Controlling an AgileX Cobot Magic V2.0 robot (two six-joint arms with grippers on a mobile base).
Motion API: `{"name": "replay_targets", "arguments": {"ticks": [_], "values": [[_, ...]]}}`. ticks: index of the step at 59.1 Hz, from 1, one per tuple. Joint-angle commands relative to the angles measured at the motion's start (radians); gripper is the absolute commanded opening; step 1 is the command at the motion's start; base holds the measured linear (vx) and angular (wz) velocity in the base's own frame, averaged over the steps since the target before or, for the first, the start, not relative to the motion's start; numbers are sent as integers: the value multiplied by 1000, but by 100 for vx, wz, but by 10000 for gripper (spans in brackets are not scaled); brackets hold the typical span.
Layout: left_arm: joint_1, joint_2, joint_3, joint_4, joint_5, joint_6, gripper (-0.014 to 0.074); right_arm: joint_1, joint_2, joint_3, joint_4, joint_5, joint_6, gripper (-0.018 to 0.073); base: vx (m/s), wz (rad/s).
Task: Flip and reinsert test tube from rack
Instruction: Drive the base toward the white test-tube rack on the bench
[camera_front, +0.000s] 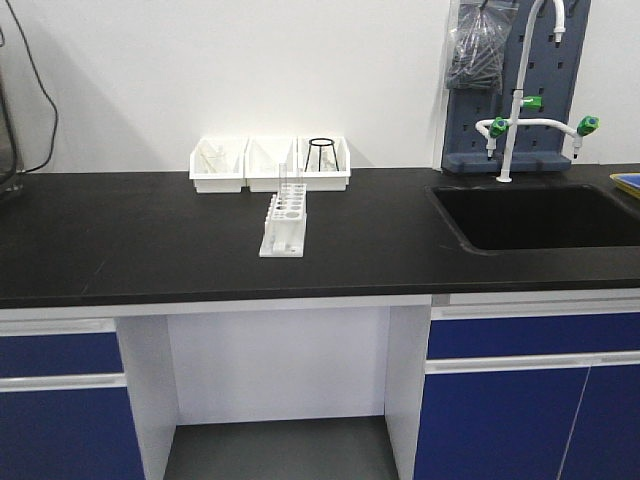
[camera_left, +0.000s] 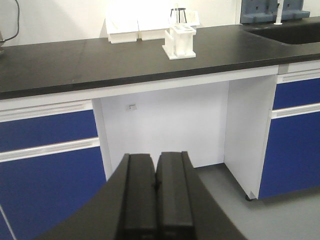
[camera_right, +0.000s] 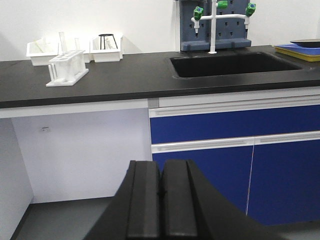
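- Nearest, the left jaws and the right jaws are pressed together, holding nothing, low and well short of the tabletop (camera_front: 150, 230).
- Farther back, the rack (camera_front: 285, 222) stands on it, with a test tube (camera_right: 62, 44) upright at its far end.
- Judging by this, nothing has begun: reach, lift, flip and reinsert all remain.
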Motion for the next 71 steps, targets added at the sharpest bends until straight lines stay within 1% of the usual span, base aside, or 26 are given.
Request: {"name": "replay_targets", "arguments": {"ticks": [1, 40, 71], "values": [[0, -7, -4, -5, -82, -10, -7, -7, -14, 3, -5, -82, -6, -11, 28, -8], [0, -7, -4, -5, -82, -10, -7, -7, -14, 3, -5, -82, -6, -11, 35, 9], [0, -7, -4, -5, -82, -10, -7, -7, -14, 3, -5, -82, -6, -11, 38, 0]]}}
